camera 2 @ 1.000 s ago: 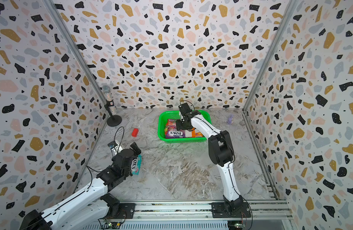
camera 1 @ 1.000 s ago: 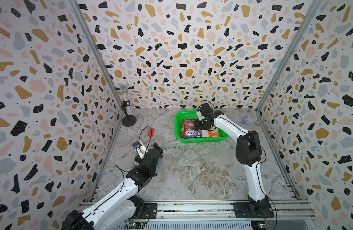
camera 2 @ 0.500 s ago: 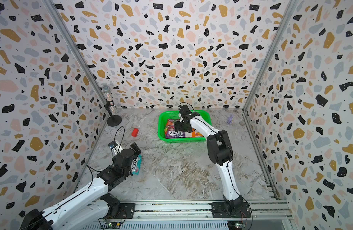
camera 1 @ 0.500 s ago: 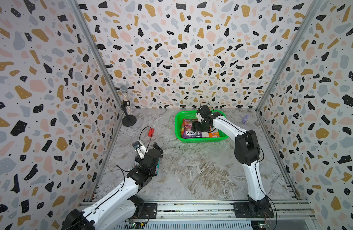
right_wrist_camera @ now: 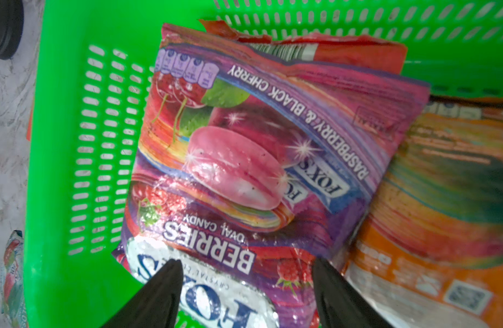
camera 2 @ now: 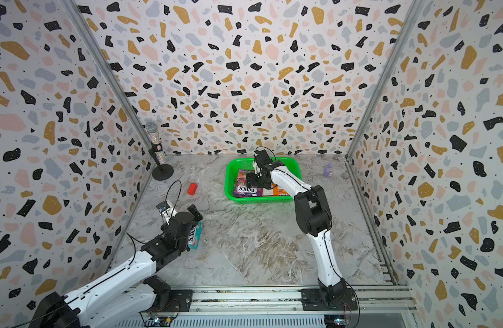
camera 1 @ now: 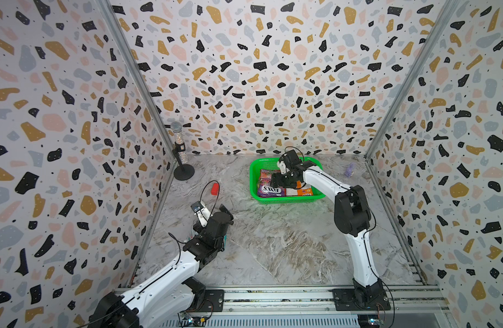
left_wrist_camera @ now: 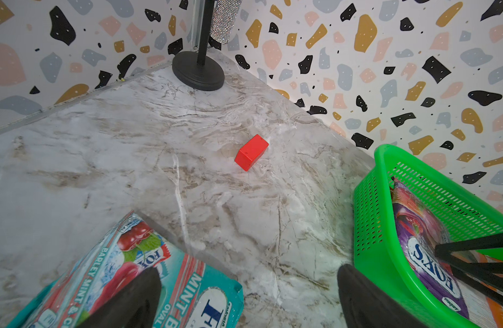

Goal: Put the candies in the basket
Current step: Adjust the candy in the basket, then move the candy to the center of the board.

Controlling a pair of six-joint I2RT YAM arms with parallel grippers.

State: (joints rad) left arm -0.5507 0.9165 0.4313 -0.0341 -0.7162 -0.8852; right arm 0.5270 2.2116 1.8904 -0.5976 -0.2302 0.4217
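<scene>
Right gripper (right_wrist_camera: pixel 246 261) hung inside the green basket (right_wrist_camera: pixel 60 142), pointing down, its two dark fingers (right_wrist_camera: pixel 159 292) spread well apart with nothing between them. Directly beneath lay a purple candy bag (right_wrist_camera: pixel 244 142) marked FOX'S and BERRIES, flat on the basket floor against the side nearer the left arm. A red candy bag (right_wrist_camera: pixel 358 54) showed from under its far end, and an orange candy bag (right_wrist_camera: pixel 443 198) lay beside it in the rest of the basket. In both top views the basket (camera 1: pixel 287 200) stood at the back of the marble table (camera 1: pixel 273 241), close to the rear wall, with the right arm reaching over its rim.

Left gripper (left_wrist_camera: pixel 249 268) was low over the table near the left wall, its jaws also set wide. One finger crossed the face of a teal candy bag (left_wrist_camera: pixel 188 286) printed MINT; the other stood clear past the bag's edge, so nothing was pinched. In a top view that teal bag (camera 2: pixel 195 237) peeked out from under the gripper, well apart from the basket.

A small red block (camera 1: pixel 215 188) lay on the table between them. A glittery microphone on a black stand (camera 1: pixel 179 142) stood in the back left corner, and a tiny purple object (camera 1: pixel 350 169) sat by the right wall.
</scene>
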